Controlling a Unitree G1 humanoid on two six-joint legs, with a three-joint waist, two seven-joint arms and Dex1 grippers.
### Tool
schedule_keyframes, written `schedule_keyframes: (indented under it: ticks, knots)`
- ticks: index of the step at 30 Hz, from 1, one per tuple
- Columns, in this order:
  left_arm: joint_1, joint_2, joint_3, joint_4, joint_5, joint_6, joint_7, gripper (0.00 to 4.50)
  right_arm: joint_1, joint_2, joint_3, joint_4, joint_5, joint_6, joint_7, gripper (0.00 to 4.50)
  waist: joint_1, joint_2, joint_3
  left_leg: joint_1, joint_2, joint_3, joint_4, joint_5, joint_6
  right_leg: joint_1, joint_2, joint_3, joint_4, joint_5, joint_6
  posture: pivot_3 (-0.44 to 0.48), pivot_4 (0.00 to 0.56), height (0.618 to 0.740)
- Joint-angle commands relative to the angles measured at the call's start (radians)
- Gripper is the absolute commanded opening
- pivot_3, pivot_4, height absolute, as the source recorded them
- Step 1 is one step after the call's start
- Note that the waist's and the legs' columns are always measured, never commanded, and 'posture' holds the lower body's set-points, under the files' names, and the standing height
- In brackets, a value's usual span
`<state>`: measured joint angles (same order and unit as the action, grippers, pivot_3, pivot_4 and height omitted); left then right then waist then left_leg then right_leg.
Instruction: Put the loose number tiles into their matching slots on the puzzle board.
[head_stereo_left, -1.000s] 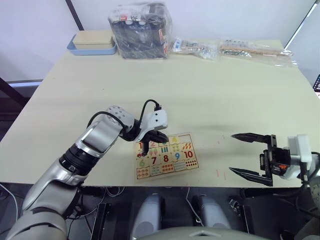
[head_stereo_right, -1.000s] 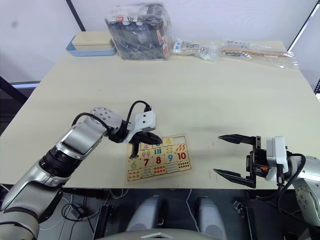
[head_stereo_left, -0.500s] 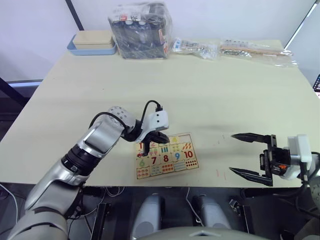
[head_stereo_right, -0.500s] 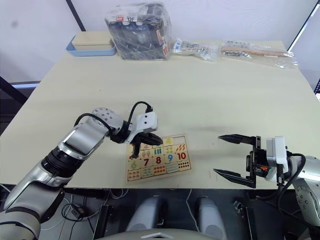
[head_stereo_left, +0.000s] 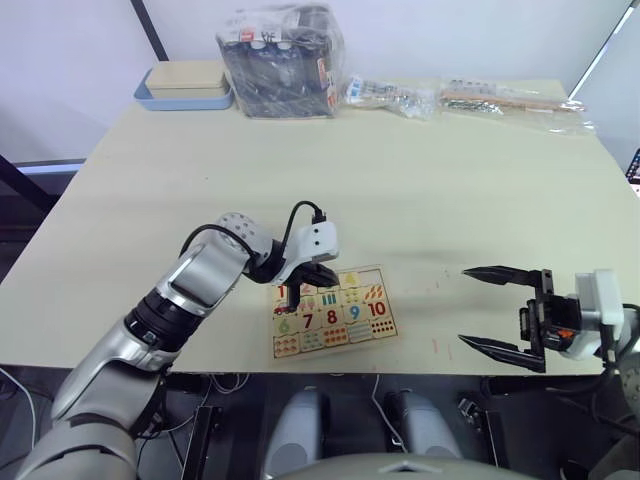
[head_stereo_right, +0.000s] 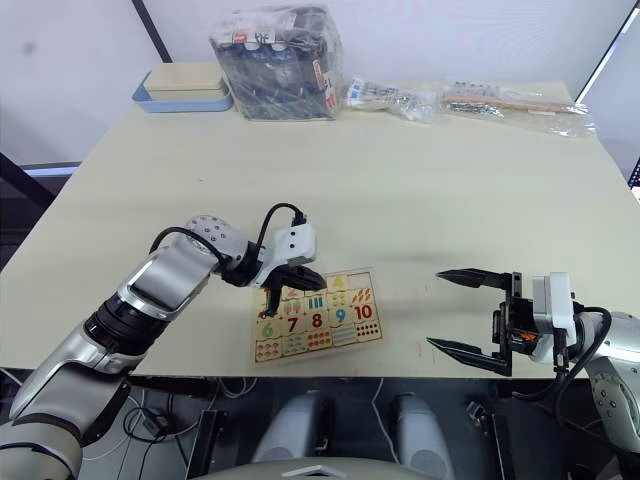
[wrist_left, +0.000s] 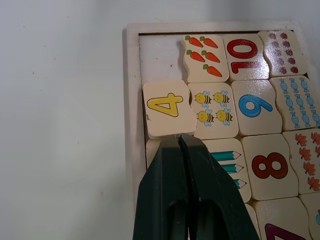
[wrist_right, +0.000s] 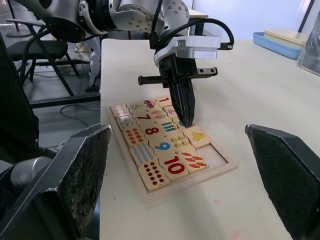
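Note:
The puzzle board (wrist_left: 131, 100) lies near the table's front edge, left of centre. It holds tiles 6 to 10, picture tiles and dot tiles. A loose number tile with a yellow 4 (wrist_left: 169, 107) lies slightly askew in the board's top row, beside one bare slot (wrist_left: 160, 57). The tile with a red 1 (wrist_right: 163, 100) sits at the other end of that row. My left gripper (wrist_left: 179, 136) is shut, its tips pressed together at the edge of the 4 tile. My right gripper (head_stereo_left: 463, 306) hangs open and holds nothing, well to the right of the board.
At the table's back left stands a blue tray with a wooden box (head_stereo_left: 186, 85). A plastic-wrapped pack (head_stereo_left: 280, 48) is next to it, and clear bags (head_stereo_left: 510, 100) lie along the back right. The board sits close to the table's front edge (head_stereo_left: 420, 368).
My left gripper has stayed over the board's top row. The right gripper has not moved.

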<state>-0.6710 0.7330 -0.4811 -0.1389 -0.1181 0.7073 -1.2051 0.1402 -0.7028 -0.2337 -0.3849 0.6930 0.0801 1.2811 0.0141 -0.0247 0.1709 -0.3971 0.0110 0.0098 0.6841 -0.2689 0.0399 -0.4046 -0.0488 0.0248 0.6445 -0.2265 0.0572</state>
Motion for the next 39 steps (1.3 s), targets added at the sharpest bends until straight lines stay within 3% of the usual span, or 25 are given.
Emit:
schedule_keyframes:
  ticks: [1,21,30,39]
  knots:
    - [-0.014,-0.003,0.002,-0.011,0.008,-0.014,-0.007,0.06,-0.001,-0.003,-0.02,-0.023,0.01,-0.016,0.002,4.5,0.0,0.0,0.0,0.0,0.0,0.0,0.0,0.0,0.0,0.0,0.0,0.0,0.0,0.0,0.0,0.0,0.15,0.74]
    - [-0.011,-0.012,0.007,-0.012,0.02,-0.009,-0.005,0.06,-0.007,-0.003,-0.014,-0.026,0.01,-0.012,-0.002,4.5,0.0,0.0,0.0,0.0,0.0,0.0,0.0,0.0,0.0,0.0,0.0,0.0,0.0,0.0,0.0,0.0,0.15,0.74]
    - [0.07,-0.005,0.293,-0.114,-0.201,0.124,0.042,0.06,-0.015,0.014,-0.003,-0.044,0.029,0.016,-0.041,4.5,-0.002,0.0,0.0,0.0,0.002,0.0,0.0,0.0,0.0,0.0,0.0,0.0,0.0,0.0,0.0,0.0,0.15,0.74]
    - [0.309,-0.006,0.61,-0.291,-0.352,0.228,0.225,0.06,-0.081,0.057,0.031,-0.048,0.034,0.079,-0.149,4.5,-0.005,0.0,0.0,0.001,0.005,0.0,0.0,0.0,0.0,0.0,0.0,-0.001,0.0,0.0,0.0,0.0,0.15,0.74]
